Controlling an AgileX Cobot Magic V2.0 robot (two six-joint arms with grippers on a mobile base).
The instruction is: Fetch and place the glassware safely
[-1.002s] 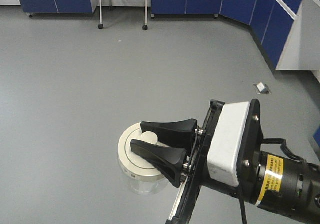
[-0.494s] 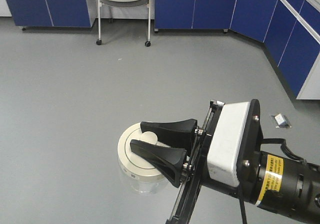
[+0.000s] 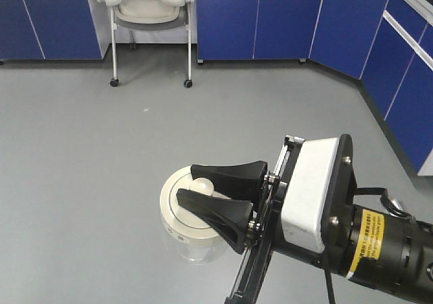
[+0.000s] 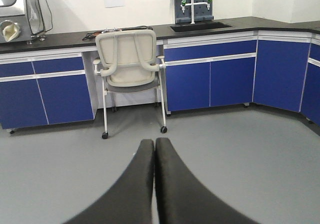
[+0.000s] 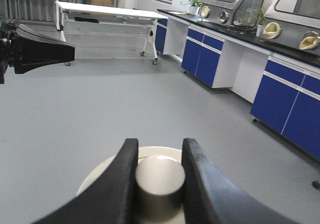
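The glassware is a squat clear jar [image 3: 193,248] with a cream-white round lid [image 3: 174,202]. My right gripper [image 3: 186,183] is shut on the lid's central knob [image 3: 201,185] and holds the jar over the grey floor. In the right wrist view the knob [image 5: 160,176] sits tight between the two black fingers [image 5: 117,184] of the right gripper [image 5: 160,143], with the lid [image 5: 97,179] below. My left gripper [image 4: 154,141] is shut and empty, its fingers pressed together. It also shows at the left edge of the right wrist view [image 5: 37,50].
A white office chair [image 3: 149,6] stands ahead by blue cabinets [image 3: 257,19]; more cabinets [image 3: 406,80] run along the right. The left wrist view shows the chair [image 4: 131,59] and a dark counter with a sink [image 4: 200,27]. A white table [image 5: 110,12] stands far off.
The room has shifted in the front view: the chair and cabinets came closer and lower, and the small object on the floor slid out right. The right gripper and jar kept their pose.
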